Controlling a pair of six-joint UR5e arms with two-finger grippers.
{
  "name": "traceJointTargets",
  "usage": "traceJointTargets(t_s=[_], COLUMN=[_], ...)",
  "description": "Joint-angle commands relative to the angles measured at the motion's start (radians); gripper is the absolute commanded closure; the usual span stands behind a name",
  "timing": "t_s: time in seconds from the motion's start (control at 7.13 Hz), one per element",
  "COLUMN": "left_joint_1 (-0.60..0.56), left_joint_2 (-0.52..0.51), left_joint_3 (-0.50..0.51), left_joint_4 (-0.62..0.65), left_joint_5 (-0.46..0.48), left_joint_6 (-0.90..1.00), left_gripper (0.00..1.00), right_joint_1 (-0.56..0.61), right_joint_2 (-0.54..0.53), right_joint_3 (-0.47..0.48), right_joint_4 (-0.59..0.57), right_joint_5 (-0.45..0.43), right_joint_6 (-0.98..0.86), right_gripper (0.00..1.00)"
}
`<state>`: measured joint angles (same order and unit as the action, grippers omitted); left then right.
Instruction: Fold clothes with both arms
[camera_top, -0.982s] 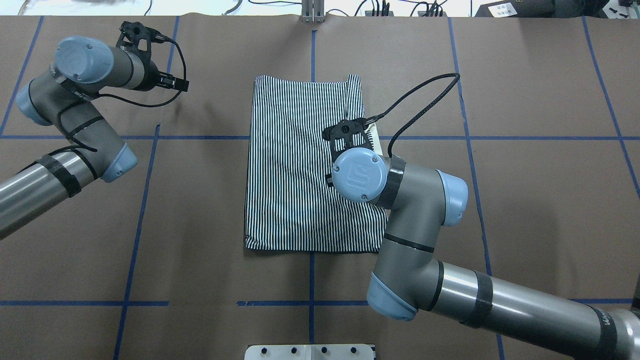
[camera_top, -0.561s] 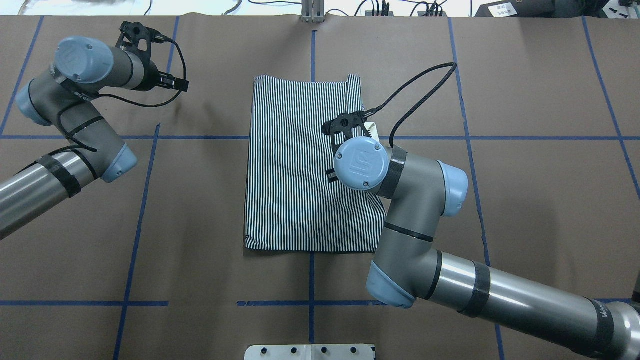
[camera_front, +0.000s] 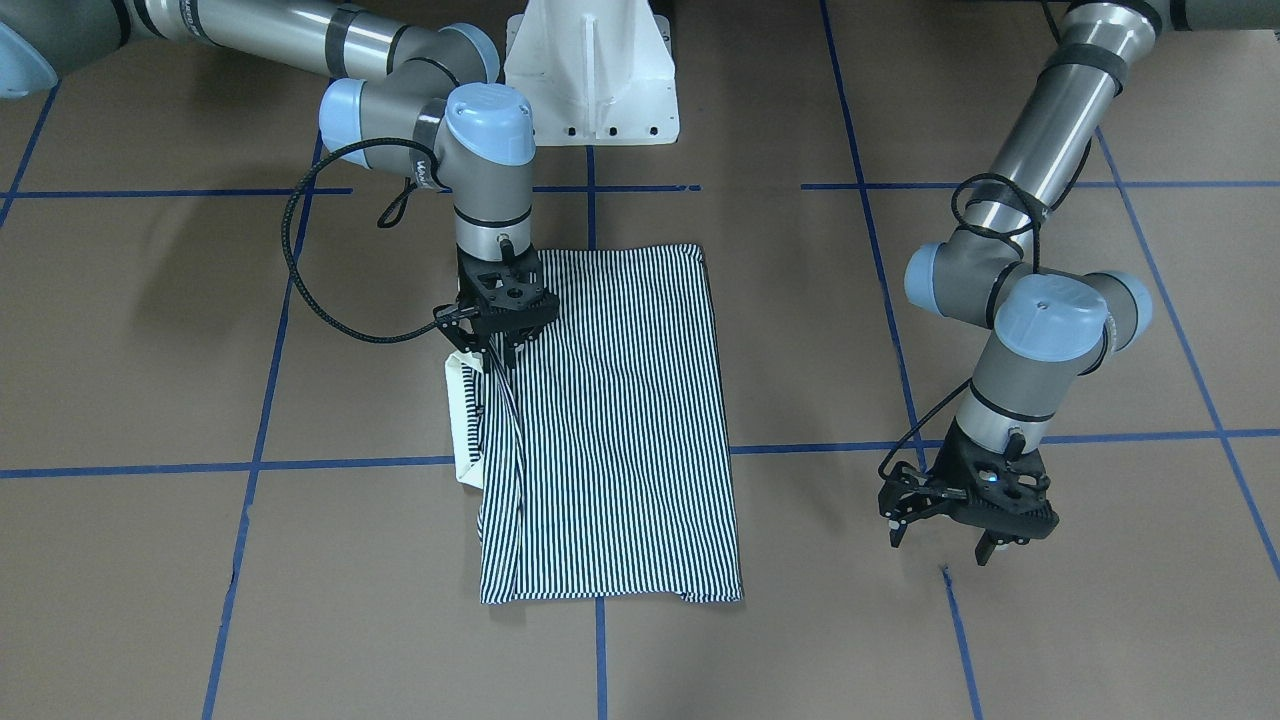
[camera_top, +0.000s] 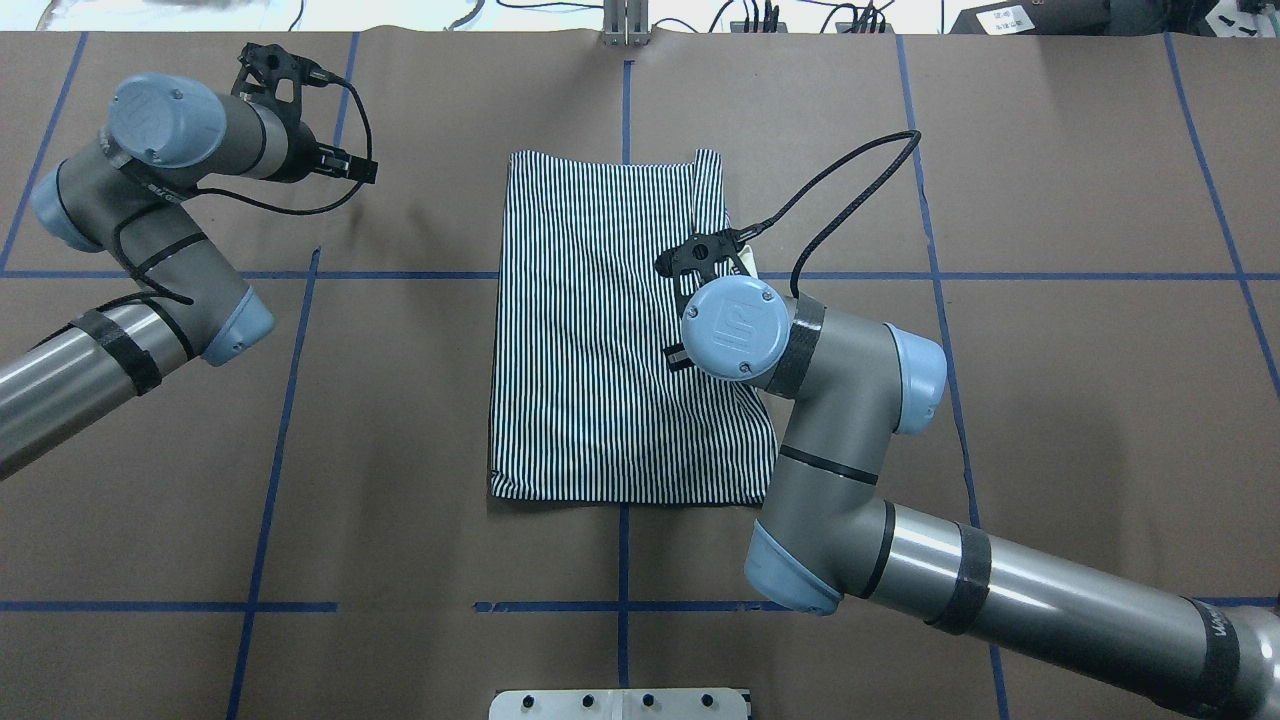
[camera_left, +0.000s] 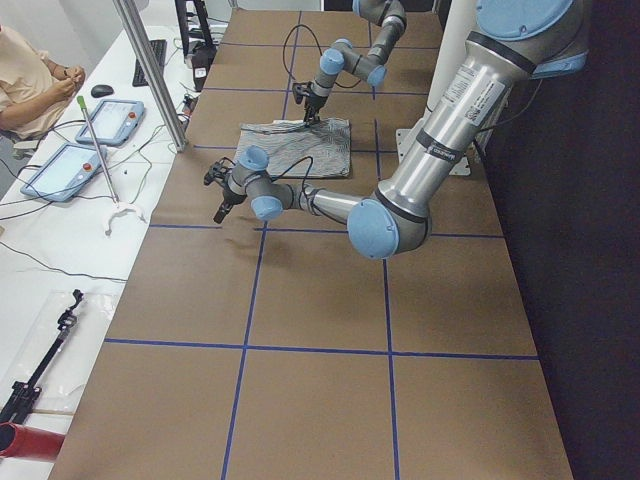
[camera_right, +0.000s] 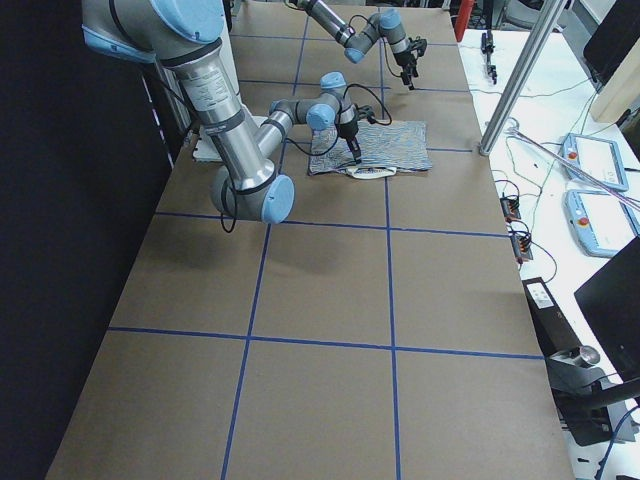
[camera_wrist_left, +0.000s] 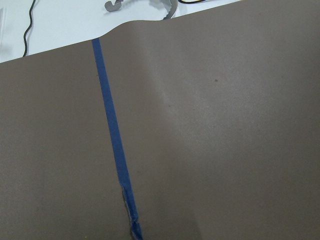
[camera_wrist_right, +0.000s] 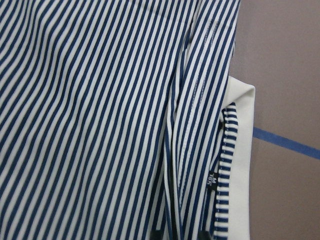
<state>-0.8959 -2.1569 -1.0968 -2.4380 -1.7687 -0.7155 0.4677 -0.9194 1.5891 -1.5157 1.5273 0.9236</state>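
Exterior front-facing view gives us the clearest read. The polo shirt (camera_front: 620, 420) lies flat on the brown table (camera_front: 150, 350), straight out from the white pedestal base (camera_front: 592, 70). It is folded to a tall rectangle, with one short edge close to the base and the other well away from it, and its stripes run away from the base. On the long side that lies to the base's right, by the robot's own reckoning, the cream collar (camera_front: 458, 420) pokes out from under the striped cloth.

The right gripper (camera_front: 497, 360) points straight down on that same side, nearer the base than the collar's middle. We read its fingers as still slightly apart, closing on a raised ridge of the shirt's folded edge. In the right wrist-mounted view two dark fingertips (camera_wrist_right: 202, 237) show at the bottom with striped fabric between them and the collar just beside.

The left gripper (camera_front: 938, 549) hangs over bare table well off to the base's left, about as far out from the base as the shirt's far edge. Its fingers are spread wide apart above the paper. The left wrist-mounted view shows us mostly brown table and a blue tape line (camera_wrist_left: 112, 135).
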Motion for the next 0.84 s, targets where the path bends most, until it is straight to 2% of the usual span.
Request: traceJointTargets(t_s=[0.0, 0.14, 0.7], left_joint_1=[0.000, 0.000, 0.000], left_joint_2=[0.002, 0.002, 0.002], left_joint_3=[0.000, 0.000, 0.000], left_joint_4=[-0.001, -0.001, -0.003], left_joint_5=[0.000, 0.000, 0.000], left_joint_6=[0.001, 0.001, -0.001], left_gripper=[0.00, 0.00, 0.00], right_joint_1=[-0.001, -0.001, 0.003], right_joint_2=[0.000, 0.002, -0.012], right_joint_3=[0.000, 0.002, 0.021], right_joint_4=[0.000, 0.002, 0.000], right_joint_5=[-0.001, -0.001, -0.004], right_joint_6=[0.003, 0.006, 0.018], right_gripper=[0.90, 1.00, 1.00])
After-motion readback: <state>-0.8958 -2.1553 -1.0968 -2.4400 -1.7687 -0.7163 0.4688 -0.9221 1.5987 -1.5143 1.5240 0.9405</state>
